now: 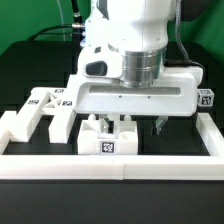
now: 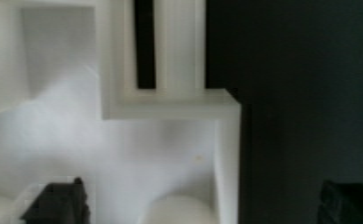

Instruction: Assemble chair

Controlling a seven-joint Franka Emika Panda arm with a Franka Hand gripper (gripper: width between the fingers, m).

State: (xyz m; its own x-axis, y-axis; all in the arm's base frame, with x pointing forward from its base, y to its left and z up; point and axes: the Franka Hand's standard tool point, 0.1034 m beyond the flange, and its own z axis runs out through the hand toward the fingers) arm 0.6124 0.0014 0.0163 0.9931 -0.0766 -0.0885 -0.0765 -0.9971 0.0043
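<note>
STEP: pick-up approach, nothing held | HAND: white two-finger gripper (image 1: 128, 124), jaws spread wide | PART: chunky matte white tagged plastic chair block (image 1: 107, 138) right beneath it, six o'clock of the exterior view's centre, just beside long low white border wall (image 1: 60, 160) | NEXT: I'd say centre, lower, squeeze.

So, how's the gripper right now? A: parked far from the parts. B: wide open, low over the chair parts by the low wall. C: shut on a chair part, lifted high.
B: the gripper hangs wide open just above the white chair parts next to the wall, holding nothing.
</note>
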